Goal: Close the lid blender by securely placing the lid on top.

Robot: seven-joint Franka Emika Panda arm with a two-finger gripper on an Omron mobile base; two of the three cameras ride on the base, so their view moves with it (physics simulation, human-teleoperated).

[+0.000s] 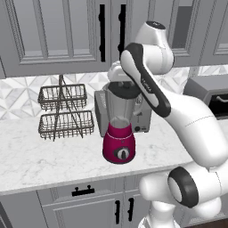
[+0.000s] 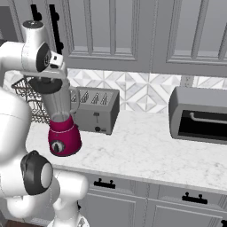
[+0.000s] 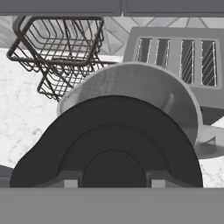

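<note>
The blender stands on the counter, a magenta base [image 1: 119, 144] [image 2: 64, 139] with a black dial under a tall clear jar [image 1: 120, 111] [image 2: 60, 104]. My gripper [image 1: 119, 79] [image 2: 49, 73] hangs straight over the jar, shut on the black round lid [image 1: 124, 91] [image 2: 46, 85]. The lid is over the jar's mouth. In the hand view the lid [image 3: 113, 140] covers the near part of the jar rim [image 3: 144, 81], whose far side shows beyond it, so the lid lies a little off centre. I cannot tell whether lid and rim touch. My fingers show in front of the lid.
A grey toaster [image 1: 144, 118] [image 2: 95, 108] [image 3: 175, 52] stands right behind the blender. A two-tier wire basket rack [image 1: 64, 111] [image 2: 26, 95] [image 3: 57, 48] is to its left. A grey toaster oven [image 2: 199, 115] [image 1: 209, 95] sits far right. Upper cabinets hang close above my hand.
</note>
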